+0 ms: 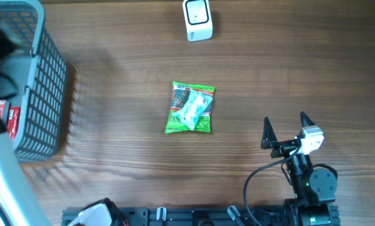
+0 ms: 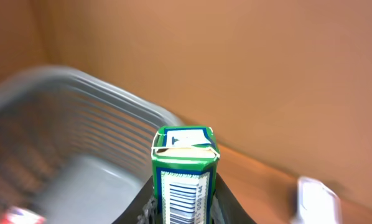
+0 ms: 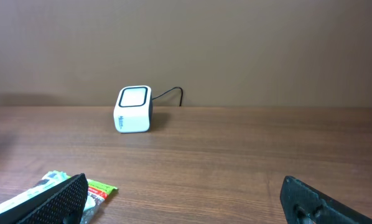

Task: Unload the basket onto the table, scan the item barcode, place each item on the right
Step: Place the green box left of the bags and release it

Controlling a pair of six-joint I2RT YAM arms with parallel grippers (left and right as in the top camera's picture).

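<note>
**A:** Where is the carton?

**B:** The small green carton (image 2: pixel 185 163) stands upright in the left gripper (image 2: pixel 185 214). The black fingers (image 2: pixel 138 210) pinch it from both sides. Its barcode faces the wrist camera, and its white top edge looks a bit crumpled.

**A:** And where is that over the table?

**B:** At the far left, by the grey basket (image 1: pixel 42 88). In the left wrist view the basket's slatted wall shows behind and below the carton, blurred. I cannot tell whether the carton is above the inside or just past the rim.

**A:** The scanner?

**B:** The white scanner (image 1: pixel 197 20) stands at the far edge of the wooden table (image 1: pixel 112 157), well apart from the basket. From the right wrist view its pale window faces the camera and a dark cable runs off behind it.

**A:** What about the right gripper?

**B:** The right gripper (image 1: pixel 285 119) is near the front right corner, fingers spread wide with nothing between them.

**A:** Anything else out there?

**B:** A green packet (image 1: pixel 190 108) lies flat mid-table, between the scanner and the front edge. Something red and white (image 1: pixel 12 120) shows inside the basket, too small to make out.
</note>
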